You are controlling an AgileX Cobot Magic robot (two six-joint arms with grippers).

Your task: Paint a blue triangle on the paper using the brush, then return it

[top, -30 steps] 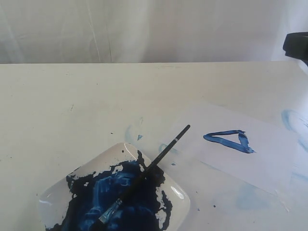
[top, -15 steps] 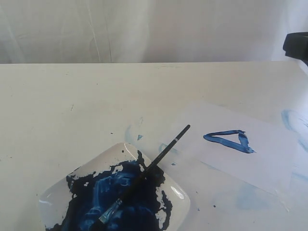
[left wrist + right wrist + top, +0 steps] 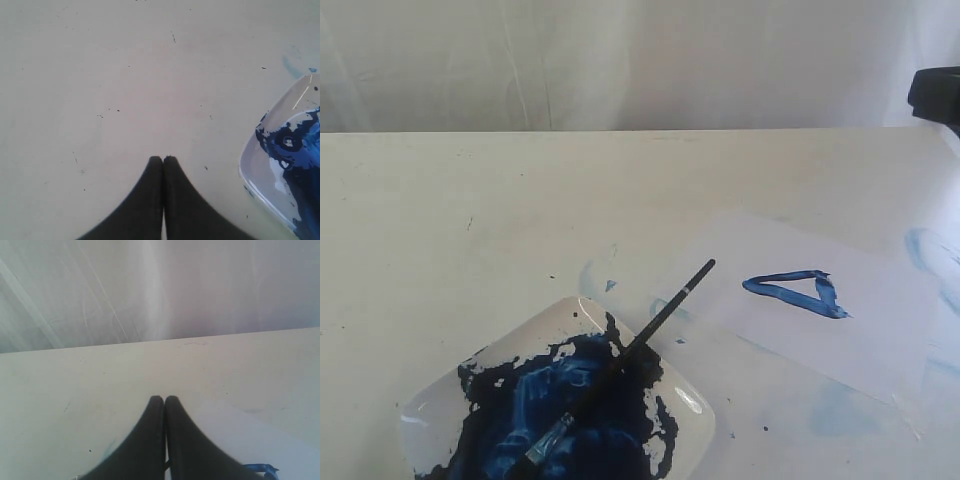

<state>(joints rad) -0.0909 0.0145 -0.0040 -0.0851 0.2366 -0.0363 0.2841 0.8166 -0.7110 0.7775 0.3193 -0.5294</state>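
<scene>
The brush (image 3: 625, 355) lies free, its blue-stained bristles in the paint dish (image 3: 690, 400) and its black handle slanting out over the rim toward the paper (image 3: 880, 330). On that thin white sheet sits the dark blue triangle (image 3: 798, 292), long and flat; one corner of the blue triangle (image 3: 261, 469) shows in the right wrist view. My left gripper (image 3: 163, 159) is shut on nothing above bare table, beside the dish (image 3: 260, 165). My right gripper (image 3: 164, 399) is shut and empty too, raised over the table near the paper (image 3: 240, 440). Only the right gripper's fingers show in the exterior view.
The square glass dish holds a wide pool of dark blue paint (image 3: 540, 410). Pale blue smears (image 3: 925, 245) mark the table around the sheet. A black arm part (image 3: 935, 95) sticks in at the right edge. A white curtain (image 3: 620, 60) closes the far side.
</scene>
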